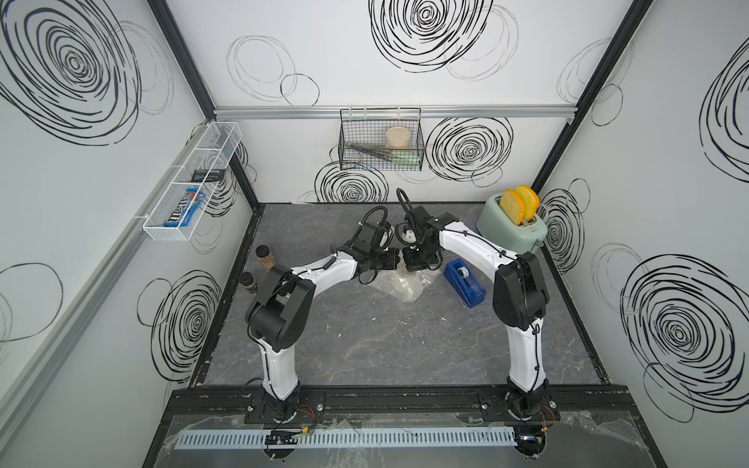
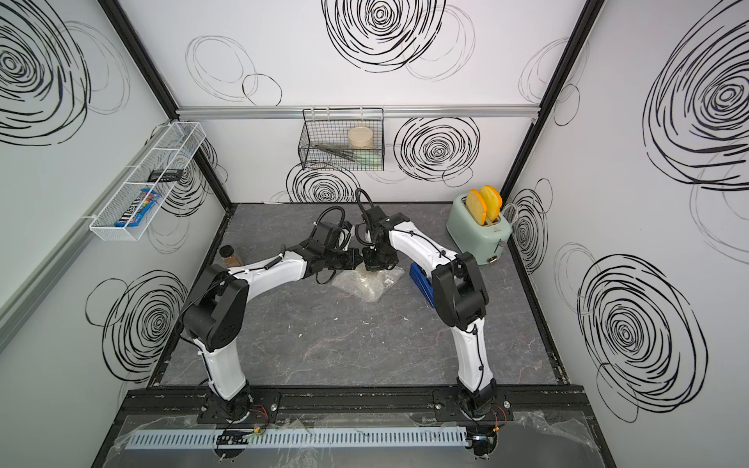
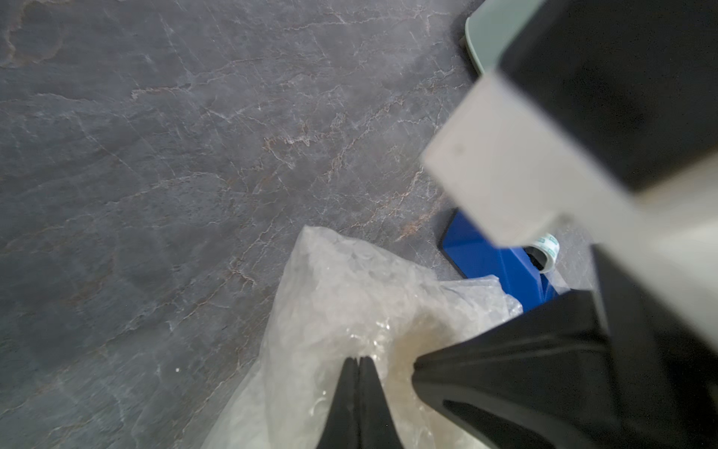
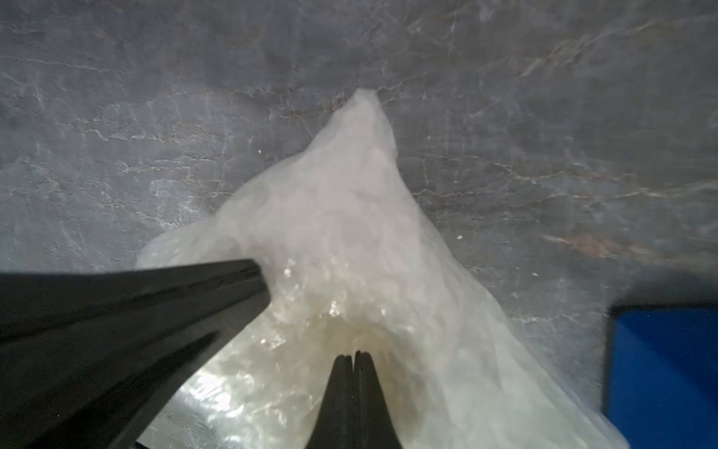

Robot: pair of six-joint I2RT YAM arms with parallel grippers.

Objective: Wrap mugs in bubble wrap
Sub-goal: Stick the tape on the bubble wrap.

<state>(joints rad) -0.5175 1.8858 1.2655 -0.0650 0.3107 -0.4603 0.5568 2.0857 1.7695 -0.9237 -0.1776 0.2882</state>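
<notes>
The bubble wrap [image 1: 405,285] [image 2: 364,283] lies bunched on the dark marble table, rising to a peak under both grippers. My left gripper [image 3: 359,358] [image 1: 394,259] is shut, and its tips pinch a fold of the bubble wrap [image 3: 349,291]. Tip to tip with it, my right gripper [image 4: 354,353] [image 1: 410,261] is also shut on the bubble wrap [image 4: 349,217]. The mug is hidden under the wrap. Only a cream tint shows through it beside the fingertips in both wrist views.
A blue tape dispenser [image 1: 464,281] sits just right of the wrap. A mint toaster [image 1: 512,227] holding toast stands at the back right. Two spice jars [image 1: 267,257] stand by the left edge. Wire baskets [image 1: 381,139] hang on the back and left walls.
</notes>
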